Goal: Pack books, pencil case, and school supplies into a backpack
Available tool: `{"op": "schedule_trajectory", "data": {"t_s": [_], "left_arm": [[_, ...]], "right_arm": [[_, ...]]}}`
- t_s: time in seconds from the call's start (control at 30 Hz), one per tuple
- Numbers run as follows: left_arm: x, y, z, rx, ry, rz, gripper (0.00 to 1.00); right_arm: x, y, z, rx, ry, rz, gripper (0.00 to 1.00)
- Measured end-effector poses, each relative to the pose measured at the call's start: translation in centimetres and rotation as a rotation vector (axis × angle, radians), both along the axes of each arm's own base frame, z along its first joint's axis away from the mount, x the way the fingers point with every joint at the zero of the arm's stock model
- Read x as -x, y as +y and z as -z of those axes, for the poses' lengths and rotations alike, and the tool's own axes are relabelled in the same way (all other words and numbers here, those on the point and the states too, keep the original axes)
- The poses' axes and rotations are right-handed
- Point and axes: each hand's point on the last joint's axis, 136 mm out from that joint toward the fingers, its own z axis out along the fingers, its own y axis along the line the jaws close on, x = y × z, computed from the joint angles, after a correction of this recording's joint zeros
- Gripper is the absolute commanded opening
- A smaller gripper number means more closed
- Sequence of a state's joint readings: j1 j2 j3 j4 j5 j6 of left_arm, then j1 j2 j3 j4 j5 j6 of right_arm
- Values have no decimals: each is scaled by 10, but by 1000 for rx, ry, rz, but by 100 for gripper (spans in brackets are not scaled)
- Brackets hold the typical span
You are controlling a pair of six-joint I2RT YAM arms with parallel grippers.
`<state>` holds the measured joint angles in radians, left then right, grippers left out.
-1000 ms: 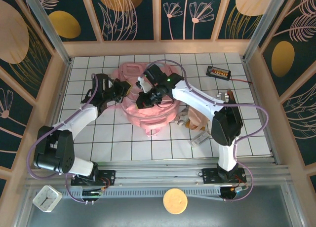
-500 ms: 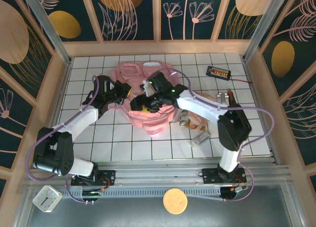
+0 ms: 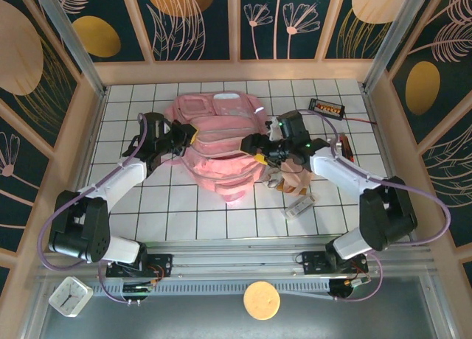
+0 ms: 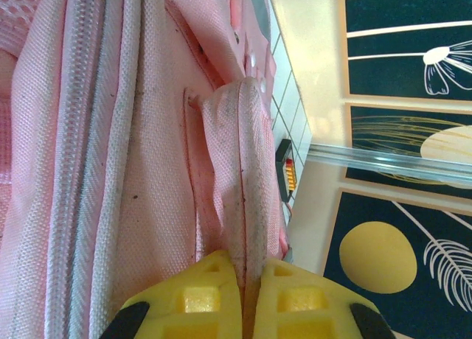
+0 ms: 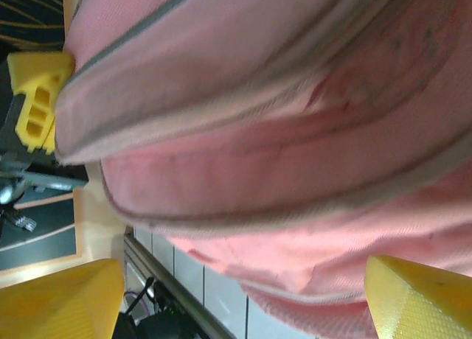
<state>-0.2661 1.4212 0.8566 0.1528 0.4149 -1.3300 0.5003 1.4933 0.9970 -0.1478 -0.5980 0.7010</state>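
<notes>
Left arm extended up and inward from a folded elbow. The left end effector is pressed together on a raised fold of the pink backpack, and the fabric ridge runs straight ahead from between its jaws. Right arm bent at the elbow, with the forearm angled leftward over the bench. The right end effector is spread wide and grips nothing, with the backpack's side just ahead of it and the beige-pink pencil case just behind it, under the wrist.
</notes>
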Motion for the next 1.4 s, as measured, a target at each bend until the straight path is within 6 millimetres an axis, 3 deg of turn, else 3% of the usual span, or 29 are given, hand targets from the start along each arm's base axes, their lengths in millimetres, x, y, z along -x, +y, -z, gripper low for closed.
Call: {"op": "schedule_trajectory", "data": {"t_s": [0.2, 0.3, 0.33, 0.47, 0.53, 0.67, 0.7, 1.0, 1.17, 1.4], "left_arm": [[1, 0, -3, 3, -6, 3, 0], [1, 0, -4, 4, -8, 2, 0], [1, 0, -4, 4, -8, 1, 0], [0, 2, -3, 2, -8, 0, 0], [2, 2, -1, -20, -8, 11, 4], [9, 4, 1, -136, -15, 82, 45], [13, 5, 0, -165, -27, 105, 47], [71, 9, -51, -329, -278, 277, 41], [93, -5, -29, -382, -288, 424, 38], [101, -2, 11, -504, -224, 561, 37]], "right_arm": [[-22, 7, 9, -38, -3, 36, 79], [-31, 12, 4, -74, -11, 62, 70], [-34, 12, 1, -87, -17, 73, 64], [-46, 19, -21, -149, -67, 108, 17], [-50, 24, -33, -178, -87, 117, 0], [-57, 32, -55, -200, -123, 125, 0], [-58, 34, -59, -202, -130, 125, 0], [-71, 68, -86, -171, -154, 110, 0], [-78, 86, -96, -161, -167, 86, 0], [-80, 94, -89, -137, -140, 78, 0]]}}
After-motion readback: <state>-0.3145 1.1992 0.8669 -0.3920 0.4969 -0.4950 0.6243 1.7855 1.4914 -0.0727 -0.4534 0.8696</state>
